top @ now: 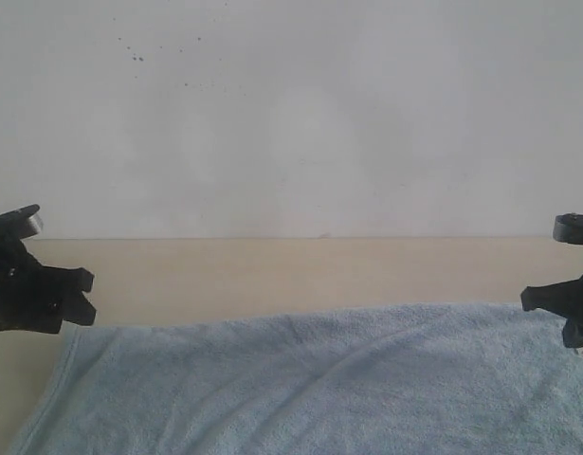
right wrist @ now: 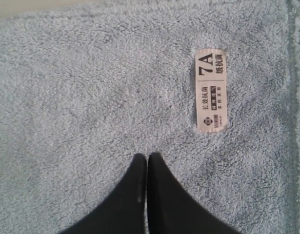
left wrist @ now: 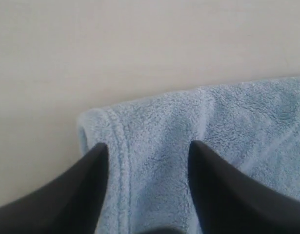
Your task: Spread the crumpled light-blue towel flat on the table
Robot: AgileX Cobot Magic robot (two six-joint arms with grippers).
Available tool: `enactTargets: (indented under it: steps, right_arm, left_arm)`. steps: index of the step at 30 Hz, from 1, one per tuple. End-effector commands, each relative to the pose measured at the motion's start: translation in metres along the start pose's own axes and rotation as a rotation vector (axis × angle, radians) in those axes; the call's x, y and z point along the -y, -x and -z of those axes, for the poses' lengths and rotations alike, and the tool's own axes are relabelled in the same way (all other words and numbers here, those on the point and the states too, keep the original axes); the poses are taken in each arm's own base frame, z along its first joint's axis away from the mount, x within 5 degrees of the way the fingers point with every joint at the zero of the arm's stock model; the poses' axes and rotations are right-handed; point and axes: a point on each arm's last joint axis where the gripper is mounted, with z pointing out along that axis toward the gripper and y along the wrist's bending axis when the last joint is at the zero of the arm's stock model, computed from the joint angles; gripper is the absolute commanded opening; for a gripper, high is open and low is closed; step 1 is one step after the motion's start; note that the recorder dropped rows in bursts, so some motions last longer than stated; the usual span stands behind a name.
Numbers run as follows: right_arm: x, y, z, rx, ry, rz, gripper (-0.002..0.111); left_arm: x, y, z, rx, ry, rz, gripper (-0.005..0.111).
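Towel point(top: 319, 379): nearly flat on the surface point(top: 272, 270), filling the exterior view's lower half. Left tool point(left wrist: 147, 146): released, jaws apart over the hemmed corner; right tool point(right wrist: 147, 157): clenched, near the care tag point(right wrist: 211, 90). We judge the spreading almost done; next, smoothing the shallow ridges.

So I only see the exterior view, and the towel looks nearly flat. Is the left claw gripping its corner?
Observer: No. Its wrist view shows the left claw open, with the hemmed corner of the towel showing between the fingers.
Operator: And the right one?
Observer: The right claw is shut, tips together above the towel, with no cloth between them.
Operator: Anything on the cloth there?
Observer: A small white tag lies flat near that claw, printed "7A".
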Motion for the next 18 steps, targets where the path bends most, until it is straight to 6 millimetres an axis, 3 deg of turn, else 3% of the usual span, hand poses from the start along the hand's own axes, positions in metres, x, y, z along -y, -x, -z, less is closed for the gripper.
enactTargets:
  steps: [1, 10, 12, 16, 18]
  right_arm:
    - [0.001, 0.002, 0.001, 0.010, 0.003, 0.003, 0.000]
    - [0.000, 0.000, 0.001, -0.012, 0.011, -0.004, 0.000]
    - [0.000, 0.000, 0.001, -0.011, 0.014, -0.008, 0.000]
    - [0.000, 0.001, 0.001, -0.004, 0.013, -0.010, 0.000]
    - [0.000, 0.001, 0.001, -0.003, 0.016, -0.014, 0.000]
  left_arm:
    - [-0.004, 0.001, -0.005, 0.022, 0.019, 0.003, 0.055]
    - [-0.013, -0.011, -0.040, -0.030, -0.016, -0.004, 0.053]
    - [-0.011, -0.011, -0.041, -0.025, -0.023, -0.021, 0.043]
    - [-0.007, -0.011, -0.040, -0.033, -0.043, -0.053, 0.004]
    - [-0.004, -0.012, -0.039, -0.044, -0.071, -0.080, 0.004]
